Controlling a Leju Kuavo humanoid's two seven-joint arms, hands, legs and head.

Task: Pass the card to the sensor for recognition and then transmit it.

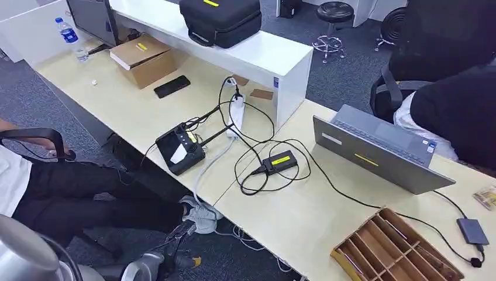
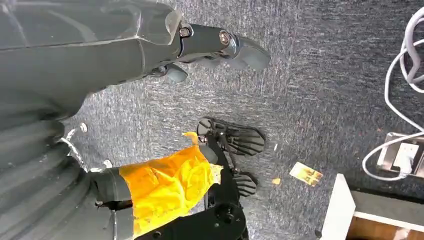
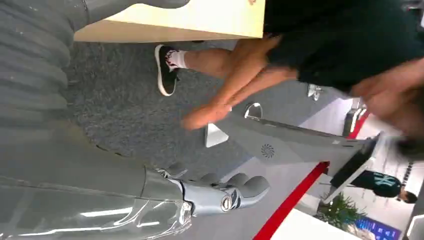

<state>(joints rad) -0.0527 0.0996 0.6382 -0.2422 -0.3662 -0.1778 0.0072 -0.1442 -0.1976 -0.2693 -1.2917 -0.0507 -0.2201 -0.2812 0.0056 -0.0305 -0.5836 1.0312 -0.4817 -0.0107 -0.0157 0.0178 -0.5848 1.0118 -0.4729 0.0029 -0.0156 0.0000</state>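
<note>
Both hang low beside the floor and hold nothing: your left robot hand (image 2: 220, 47) and right robot hand (image 3: 225, 192) have their fingers loose and released. What I judge to be the card, a small flat yellowish printed rectangle, lies on the pale wooden desk (image 1: 327, 216) at the right edge of the head view. It is to the right of the black screen sensor box (image 1: 180, 151), and the right hand is nearer.
</note>
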